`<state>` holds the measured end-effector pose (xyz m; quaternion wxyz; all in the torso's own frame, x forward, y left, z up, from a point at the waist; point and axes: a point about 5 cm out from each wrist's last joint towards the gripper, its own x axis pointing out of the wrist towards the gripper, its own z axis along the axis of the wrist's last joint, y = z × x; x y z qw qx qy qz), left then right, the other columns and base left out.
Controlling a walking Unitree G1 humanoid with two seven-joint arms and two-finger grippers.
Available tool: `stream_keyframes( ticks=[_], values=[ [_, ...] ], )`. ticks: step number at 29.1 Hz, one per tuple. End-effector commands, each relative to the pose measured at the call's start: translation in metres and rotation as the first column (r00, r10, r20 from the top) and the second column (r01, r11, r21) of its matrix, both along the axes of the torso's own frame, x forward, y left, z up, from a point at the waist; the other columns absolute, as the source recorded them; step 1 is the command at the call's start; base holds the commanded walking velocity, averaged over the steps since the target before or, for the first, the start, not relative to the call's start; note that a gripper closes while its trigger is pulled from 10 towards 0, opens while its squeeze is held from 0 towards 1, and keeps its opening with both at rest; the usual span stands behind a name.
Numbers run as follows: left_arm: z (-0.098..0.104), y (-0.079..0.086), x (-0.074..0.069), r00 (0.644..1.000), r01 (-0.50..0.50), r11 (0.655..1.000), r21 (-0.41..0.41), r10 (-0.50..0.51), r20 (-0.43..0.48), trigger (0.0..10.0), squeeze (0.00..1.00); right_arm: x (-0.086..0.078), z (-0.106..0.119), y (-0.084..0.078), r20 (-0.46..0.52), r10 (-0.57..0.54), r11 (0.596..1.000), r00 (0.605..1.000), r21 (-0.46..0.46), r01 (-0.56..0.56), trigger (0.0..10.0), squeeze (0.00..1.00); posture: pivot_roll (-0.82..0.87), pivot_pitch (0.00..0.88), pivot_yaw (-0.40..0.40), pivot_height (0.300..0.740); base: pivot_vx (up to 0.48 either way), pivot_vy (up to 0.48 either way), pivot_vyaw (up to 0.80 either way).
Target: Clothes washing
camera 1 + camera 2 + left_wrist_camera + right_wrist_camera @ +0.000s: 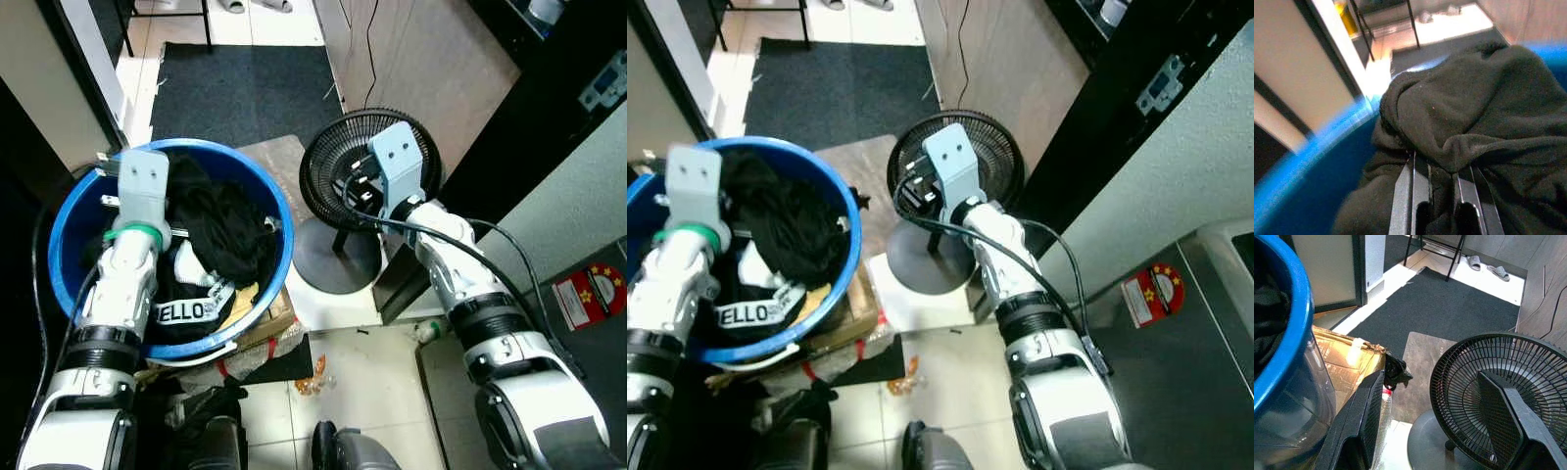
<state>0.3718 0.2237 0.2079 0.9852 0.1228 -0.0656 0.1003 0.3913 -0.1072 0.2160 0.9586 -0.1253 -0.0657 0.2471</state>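
Observation:
A blue round basket (281, 217) stands at my left, heaped with dark clothes (230, 230) and a white piece with black lettering (191, 311). My left gripper (1439, 164) reaches down into the basket. Its two black fingers are shut on a raised fold of the dark fleece garment (1474, 98). My right gripper (1431, 377) hangs open over a black floor fan (353, 162), to the right of the basket, with nothing between its fingers.
The basket rests on a cardboard box (274, 318) wrapped in plastic. The fan's round base (333, 257) sits on a white board. A dark mat (245, 88) lies beyond. A wooden cabinet (441, 59) and a grey appliance with a red sticker (588, 294) line my right.

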Motion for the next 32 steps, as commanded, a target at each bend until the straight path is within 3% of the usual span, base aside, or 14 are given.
stream_keyframes(
  ticks=[1,6,15,16,17,18,20,21,22,24,25,26,28,32],
  values=[
    [0.016,-0.002,-0.002,0.997,0.003,1.0,-0.015,-0.002,0.074,10.0,0.0,-0.001,0.001,0.001,0.008,0.002,1.0,1.0,0.015,-0.002,10.0,0.0,0.01,0.198,-0.033,0.74,0.0,0.0,0.0],
    [0.05,-0.012,-0.005,0.982,0.038,0.999,-0.009,-0.035,0.187,10.0,0.0,-0.001,0.002,0.002,0.014,0.011,1.0,1.0,0.021,-0.011,10.0,0.0,0.01,0.194,-0.033,0.74,0.0,0.0,0.0],
    [0.067,-0.016,-0.008,0.972,0.052,0.999,-0.003,-0.05,0.228,10.0,0.0,-0.001,0.004,0.003,0.022,0.013,0.999,1.0,0.03,-0.013,10.0,0.0,0.01,0.193,-0.033,0.74,0.0,0.0,0.0],
    [0.077,-0.019,-0.011,0.961,0.072,0.997,-0.003,-0.068,0.268,10.0,0.0,-0.002,0.005,0.003,0.027,0.014,0.999,1.0,0.033,-0.015,10.0,0.0,0.01,0.191,-0.033,0.74,0.0,0.0,0.0],
    [0.087,-0.022,-0.014,0.947,0.096,0.995,0.01,-0.095,0.306,10.0,0.0,-0.002,0.006,0.004,0.032,0.015,0.999,0.999,0.035,-0.016,10.0,0.0,0.01,0.191,-0.033,0.74,0.0,0.0,0.0],
    [0.099,-0.03,-0.021,0.92,0.136,0.987,0.088,-0.159,0.359,10.0,0.0,-0.003,0.009,0.005,0.045,0.015,0.999,0.999,0.049,-0.017,10.0,0.0,0.01,0.188,-0.03,0.74,0.0,0.0,0.0],
    [0.099,-0.03,-0.021,0.92,0.136,0.987,0.088,-0.159,0.359,10.0,0.0,-0.003,0.009,0.005,0.045,0.015,0.999,0.999,0.049,-0.017,10.0,0.0,0.01,0.188,-0.03,0.74,0.0,0.0,0.0],
    [0.106,-0.036,-0.026,0.899,0.161,0.976,0.146,-0.206,0.387,10.0,0.0,-0.004,0.011,0.005,0.054,0.015,0.998,0.998,0.059,-0.018,10.0,0.0,0.01,0.188,-0.03,0.74,0.0,0.0,0.0],
    [0.106,-0.036,-0.026,0.899,0.161,0.976,0.146,-0.206,0.387,10.0,0.0,-0.004,0.011,0.005,0.054,0.015,0.998,0.998,0.059,-0.018,10.0,0.0,0.01,0.188,-0.03,0.74,0.0,0.0,0.0],
    [0.108,-0.048,-0.035,0.877,0.242,0.941,0.237,-0.317,0.361,10.0,0.0,-0.006,0.016,0.004,0.082,-0.002,0.996,0.997,0.09,-0.005,10.0,0.0,0.02,0.187,-0.028,0.74,0.0,0.0,0.0],
    [0.098,-0.055,-0.045,0.871,0.32,0.913,0.252,-0.389,0.301,10.0,0.0,-0.012,0.022,0.004,0.126,-0.014,0.992,0.992,0.126,-0.002,10.0,0.0,0.02,0.185,-0.021,0.74,0.0,0.0,0.0],
    [0.098,-0.055,-0.045,0.871,0.32,0.913,0.252,-0.389,0.301,10.0,0.0,-0.012,0.022,0.004,0.126,-0.014,0.992,0.992,0.126,-0.002,10.0,0.0,0.02,0.185,-0.021,0.74,0.0,0.0,0.0],
    [0.081,-0.062,-0.061,0.859,0.423,0.883,0.204,-0.462,0.219,10.0,0.0,-0.024,0.034,0.004,0.196,-0.032,0.983,0.98,0.181,-0.005,10.0,0.0,0.03,0.181,-0.014,0.74,0.0,0.0,0.0],
    [0.069,-0.066,-0.072,0.861,0.46,0.883,0.089,-0.469,0.199,10.0,0.0,-0.037,0.043,0.006,0.243,-0.041,0.971,0.969,0.24,-0.019,10.0,0.0,0.03,0.178,-0.012,0.74,0.0,0.0,0.0]
  ],
)
